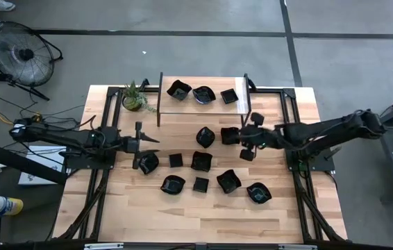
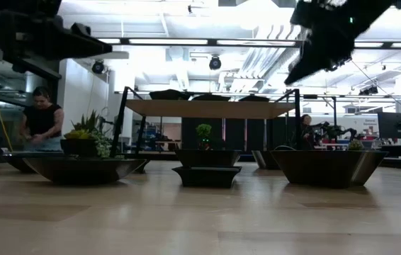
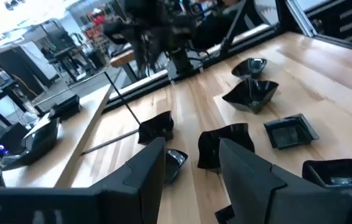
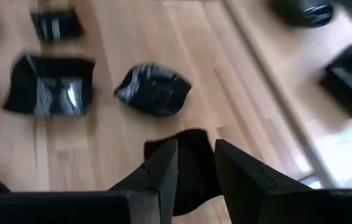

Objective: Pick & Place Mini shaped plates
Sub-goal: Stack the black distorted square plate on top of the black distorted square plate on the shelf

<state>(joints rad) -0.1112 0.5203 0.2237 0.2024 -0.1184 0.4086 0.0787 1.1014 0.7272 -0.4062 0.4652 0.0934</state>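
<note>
From above, the small glossy black dishes of varied shapes lie scattered over the middle of the pale wooden table (image 1: 280, 208), with three more on the raised wooden shelf (image 1: 182, 107) at the far edge beside a small green potted plant (image 1: 135, 97); the right gripper (image 1: 247, 142) hangs above the squarish black dish (image 1: 229, 135) nearest it, which lies just on its inner side, while the left gripper (image 1: 141, 146) sits over a rounded black dish (image 1: 148, 163) at the cluster's left end; the right arm looks the nearer to a grasp. At table height, wide dark dishes stand on the wood, the shelf spans behind them, and a person (image 2: 41, 117) is busy in the bright workshop beyond. The left wrist view shows its fingers (image 3: 145, 171) parted and empty, a wavy-rimmed dish (image 3: 226, 146) just ahead between them. The right wrist view shows parted, empty fingers (image 4: 163, 168) straddling the squarish dish directly below, a crumpled-looking dish (image 4: 154, 89) beyond; the coming move is probably inward and toward the front, past the squarish dish, before the fingers close.
</note>
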